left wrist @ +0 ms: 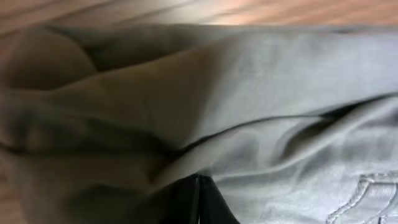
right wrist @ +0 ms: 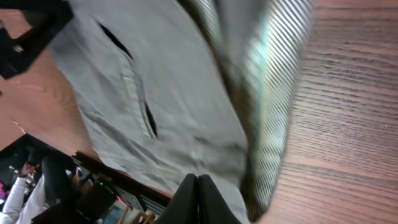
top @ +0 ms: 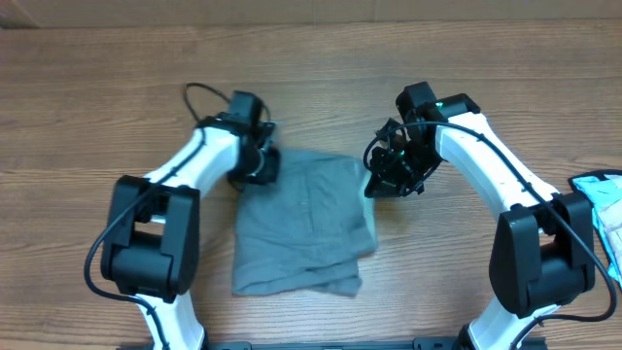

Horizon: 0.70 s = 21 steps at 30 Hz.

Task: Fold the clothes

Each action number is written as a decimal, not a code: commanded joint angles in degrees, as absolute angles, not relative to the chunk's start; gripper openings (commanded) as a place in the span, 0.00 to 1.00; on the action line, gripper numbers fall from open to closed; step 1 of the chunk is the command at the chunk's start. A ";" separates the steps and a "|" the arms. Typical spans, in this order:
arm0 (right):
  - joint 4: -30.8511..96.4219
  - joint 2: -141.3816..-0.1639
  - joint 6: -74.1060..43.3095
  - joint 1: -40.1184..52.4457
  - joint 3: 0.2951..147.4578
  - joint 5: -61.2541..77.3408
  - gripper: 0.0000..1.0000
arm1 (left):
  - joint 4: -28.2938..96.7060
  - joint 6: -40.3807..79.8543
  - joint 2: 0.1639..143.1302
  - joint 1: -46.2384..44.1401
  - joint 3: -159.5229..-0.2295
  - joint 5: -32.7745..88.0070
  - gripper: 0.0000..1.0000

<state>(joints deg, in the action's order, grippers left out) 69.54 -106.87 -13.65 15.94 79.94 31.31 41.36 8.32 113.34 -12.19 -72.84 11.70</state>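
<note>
Two arms over a wooden table (top: 97, 87), seen from overhead. Between them the shorts (top: 301, 219), lying flat as a folded grey rectangle near the middle of the table. Left gripper (top: 255, 163) down at the upper left corner of the cloth, right gripper (top: 387, 180) at its upper right edge. Too small here to judge either grip.

From the left wrist: grey shorts (left wrist: 249, 93) filling nearly the whole view, creases running toward the left gripper (left wrist: 198, 190) at the bottom edge. Tips closed to a thin line, cloth bunched right at them. Stitched seam (left wrist: 367, 190) at lower right.

From the right wrist: right gripper (right wrist: 198, 190) likewise pressed together on the fabric's edge, with a blurred raised fold just beside it. Pocket slit (right wrist: 149, 121) in the flat part, bare wood to the right.
</note>
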 commanded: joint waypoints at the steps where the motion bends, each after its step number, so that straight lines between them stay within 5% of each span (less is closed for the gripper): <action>1: 68.29 -105.78 -13.32 18.55 80.14 32.27 0.08 | 44.60 16.43 116.44 -4.40 -71.64 3.14 0.04; 8: 58.08 -105.95 -21.69 27.51 76.01 32.25 0.17 | 49.36 17.82 116.11 -0.25 -71.64 15.94 0.04; 14: 49.30 -106.43 -31.97 34.50 71.31 32.23 0.04 | 51.13 16.71 114.63 -3.22 -71.64 20.60 0.04; 21: 47.97 -106.45 -40.27 34.35 64.77 23.88 0.04 | 50.74 15.49 109.67 -3.20 -71.70 20.40 0.04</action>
<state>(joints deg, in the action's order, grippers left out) 48.51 -106.89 -34.28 35.90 67.53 28.62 50.85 16.36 112.81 -3.44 -72.18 18.94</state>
